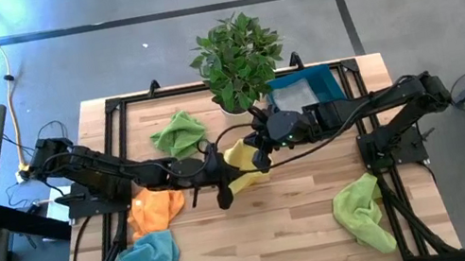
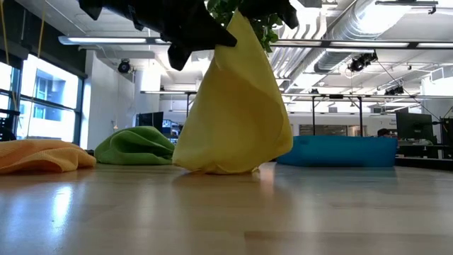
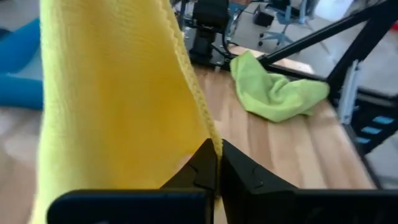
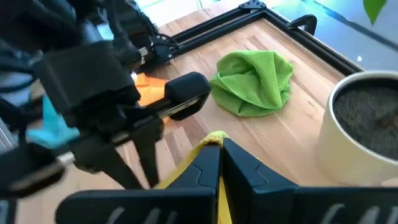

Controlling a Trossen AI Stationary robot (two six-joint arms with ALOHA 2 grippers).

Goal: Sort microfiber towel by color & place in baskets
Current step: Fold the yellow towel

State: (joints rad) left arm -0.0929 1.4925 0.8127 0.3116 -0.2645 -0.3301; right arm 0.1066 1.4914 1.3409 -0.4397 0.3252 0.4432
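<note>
Mid-sort: yellow towel [image 2: 233, 106] held up over bench [image 1: 297, 225] centre, pinched by both clenched left hand [image 3: 217, 163] and right hand [image 4: 219, 155]; next, open right hand.

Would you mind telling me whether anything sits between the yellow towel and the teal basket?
Yes: the right arm's own wrist and the potted plant crowd that stretch. The yellow towel hangs pinched by both the left gripper and right gripper, and the teal basket lies just past them.

No readable text, label or sign anywhere.
</note>
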